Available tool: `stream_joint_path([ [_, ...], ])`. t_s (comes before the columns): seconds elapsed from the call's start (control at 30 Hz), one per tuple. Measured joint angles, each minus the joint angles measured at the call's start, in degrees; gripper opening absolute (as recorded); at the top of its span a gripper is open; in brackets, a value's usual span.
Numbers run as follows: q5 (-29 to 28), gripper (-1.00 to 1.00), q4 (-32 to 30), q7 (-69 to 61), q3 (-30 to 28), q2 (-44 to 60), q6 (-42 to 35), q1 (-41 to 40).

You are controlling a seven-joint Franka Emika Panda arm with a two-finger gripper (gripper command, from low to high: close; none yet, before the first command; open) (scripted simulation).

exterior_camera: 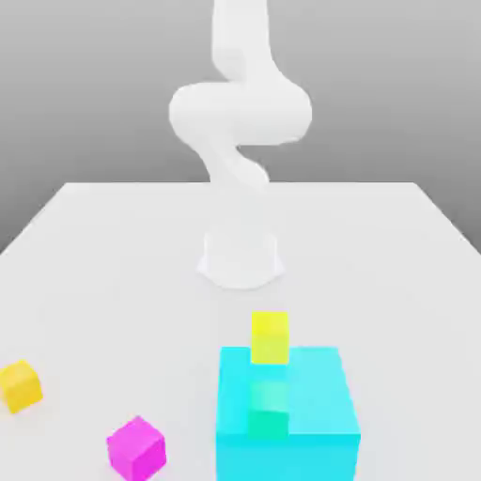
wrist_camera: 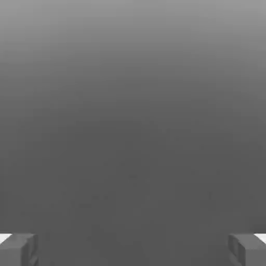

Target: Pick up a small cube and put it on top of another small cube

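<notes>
Magenta cube [exterior_camera: 136, 447] is sitting near the front edge of the white table [exterior_camera: 113, 254], toward the exterior view's left, tilted corner-on to the camera and touching nothing. Just beside it on the exterior view's right, the big cyan block [exterior_camera: 310, 413] is looming, and that looks like the first hazard: a finger coming down on that side could be clipping the block's wall or shoving the cube away. Its skewed stance is adding risk too, since jaws not squared to its faces could be twisting it out of the pinch.

A lemon-yellow cube [exterior_camera: 270, 337] is showing at the cyan block's far edge; whether it is resting on the block or behind it, I cannot tell. An orange-yellow cube [exterior_camera: 20, 384] is waiting well apart at the far left, out in the open, so it is looking like the easier landing spot, though a small top face is leaving little margin and an off-centre release could be toppling the stack.

The white arm [exterior_camera: 240, 113] is standing folded at the far middle. In the hand view the gripper [wrist_camera: 133, 250] is spread as wide as it goes, fingers [wrist_camera: 18, 249] at the picture's edges, holding nothing.
</notes>
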Motion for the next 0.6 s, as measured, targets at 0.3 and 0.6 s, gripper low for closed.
stream_joint_path([
  [0.3,-1.66,0.0,-2.54,8.81,0.42,19.07,7.27,-5.3],
  [0.6,-2.21,0.0,-5.04,16.68,-1.12,37.75,14.42,-9.01],
])
